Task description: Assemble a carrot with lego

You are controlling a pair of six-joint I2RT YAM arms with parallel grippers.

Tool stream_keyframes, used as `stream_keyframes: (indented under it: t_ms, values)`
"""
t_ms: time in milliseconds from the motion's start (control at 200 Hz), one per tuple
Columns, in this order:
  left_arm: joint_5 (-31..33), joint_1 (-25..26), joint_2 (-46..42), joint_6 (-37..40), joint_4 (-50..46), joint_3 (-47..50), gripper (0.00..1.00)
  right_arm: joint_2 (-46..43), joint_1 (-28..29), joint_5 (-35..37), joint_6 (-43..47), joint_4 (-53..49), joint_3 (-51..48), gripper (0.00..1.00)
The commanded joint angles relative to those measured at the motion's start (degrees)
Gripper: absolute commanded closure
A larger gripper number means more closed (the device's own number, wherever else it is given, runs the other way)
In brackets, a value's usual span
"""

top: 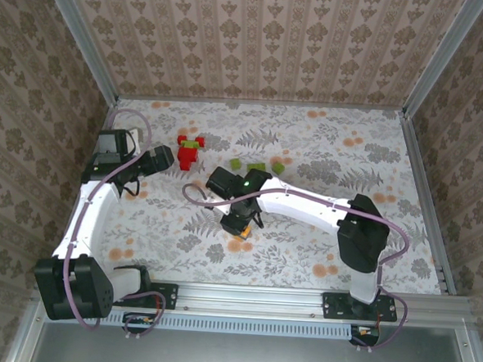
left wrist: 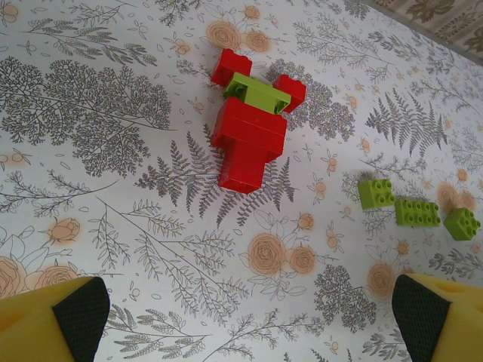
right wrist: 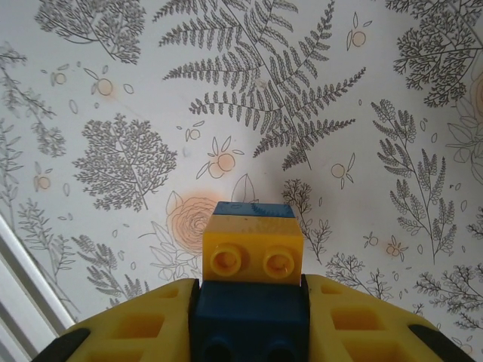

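Above the fern-printed worktop (right wrist: 392, 68), a small brick stack (right wrist: 253, 253) is clamped in the right fingers (right wrist: 136, 332); left fingers (left wrist: 45, 324) are held apart. Its bricks could be split by skewed pressing.

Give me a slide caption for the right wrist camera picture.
Right end effector shut on a small stack of yellow and blue studded plastic bricks over the floral-patterned table.

Damask-patterned walls (top: 258, 42); floral, fern-printed tabletop (top: 334, 146); metal corner posts (top: 80, 36).
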State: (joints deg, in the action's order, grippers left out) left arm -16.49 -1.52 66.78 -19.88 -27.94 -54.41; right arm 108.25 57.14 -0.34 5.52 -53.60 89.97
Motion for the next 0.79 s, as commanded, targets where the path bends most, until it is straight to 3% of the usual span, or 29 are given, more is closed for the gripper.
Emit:
stream_keyframes:
  t_ms: [0,320,560,790]
  values:
    - [-0.2,0.3,-0.9,0.7,-0.8,-1.7,0.00,1.5,-0.6,1.6,1.1,-1.0,1.0,0.68]
    - [0.0,0.2,-0.7,0.8,-0.8,-1.6,0.00,1.5,-1.6,1.4,0.9,1.3,-1.0,0.64]
    - [0.0,0.3,-0.6,0.7,-0.7,-1.7,0.00,0.0,-2.3,0.9,0.5,2.8,-3.3,0.53]
    - [-0.1,0.2,-0.6,0.8,-0.8,-1.5,0.00,-2.0,-2.6,0.2,0.3,3.8,-4.3,0.36]
